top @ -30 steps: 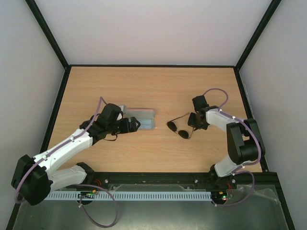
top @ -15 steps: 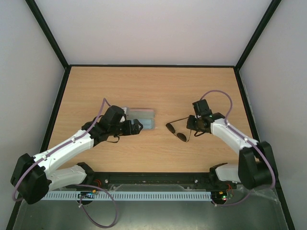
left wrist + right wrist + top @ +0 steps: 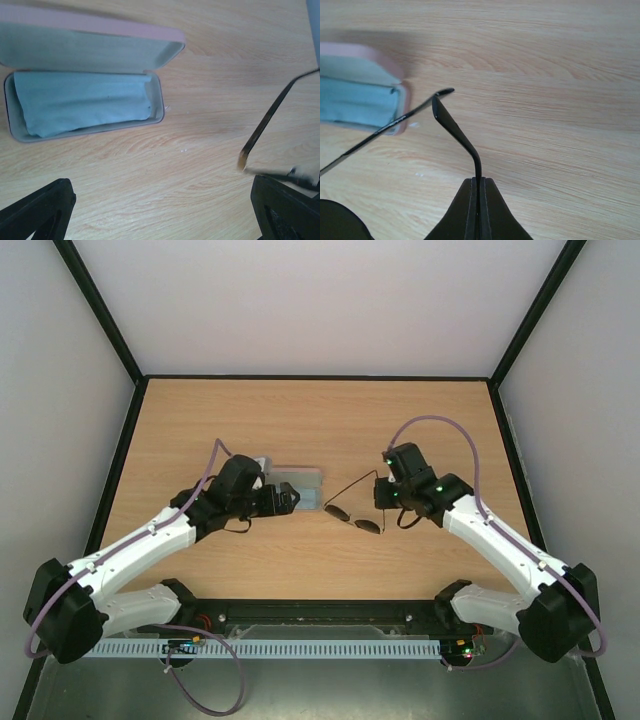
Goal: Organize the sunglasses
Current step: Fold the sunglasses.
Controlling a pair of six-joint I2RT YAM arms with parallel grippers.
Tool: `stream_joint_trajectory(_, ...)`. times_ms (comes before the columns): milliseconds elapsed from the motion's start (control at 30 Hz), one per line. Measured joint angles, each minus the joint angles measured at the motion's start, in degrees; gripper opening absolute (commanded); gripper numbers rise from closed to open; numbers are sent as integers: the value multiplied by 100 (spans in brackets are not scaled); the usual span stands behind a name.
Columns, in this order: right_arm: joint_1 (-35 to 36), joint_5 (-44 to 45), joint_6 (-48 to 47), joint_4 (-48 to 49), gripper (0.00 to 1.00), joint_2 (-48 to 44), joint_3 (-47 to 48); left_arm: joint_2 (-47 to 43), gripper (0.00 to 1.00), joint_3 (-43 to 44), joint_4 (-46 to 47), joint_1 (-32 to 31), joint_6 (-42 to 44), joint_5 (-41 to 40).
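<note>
The sunglasses (image 3: 338, 512) have dark oval lenses and thin black arms, and hang just right of the open pinkish case (image 3: 305, 476). My right gripper (image 3: 384, 492) is shut on one arm of the sunglasses (image 3: 455, 131), and the other arm (image 3: 375, 135) reaches toward the case (image 3: 402, 102). My left gripper (image 3: 285, 500) is open and empty, low over the table at the case's near edge. In the left wrist view the case (image 3: 160, 100) lies open with a light blue cloth (image 3: 80, 102) inside, and one sunglasses arm (image 3: 267, 120) shows at the right.
The wooden table (image 3: 300, 420) is ringed by a black frame, with white walls behind and at the sides. The case lid (image 3: 90, 47) lies folded back on the far side.
My right gripper has carried the sunglasses left, from the table's right-middle to just beside the case. My left gripper has stayed by the case.
</note>
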Motion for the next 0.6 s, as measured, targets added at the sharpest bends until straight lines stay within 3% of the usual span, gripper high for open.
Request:
stream_joint_trajectory(233,1331,916,-428,-350,1,-13,610,35,99,216,-15,0,68,-52)
stream_joint_trajectory(467,1449,1510,-645,-358,1,-498,640,160,99,216,149,-26,83,164)
stream_joint_trajectory(600,1460,1543,-704,-315,1,-531,643,396,90,278,289,-225,85,264)
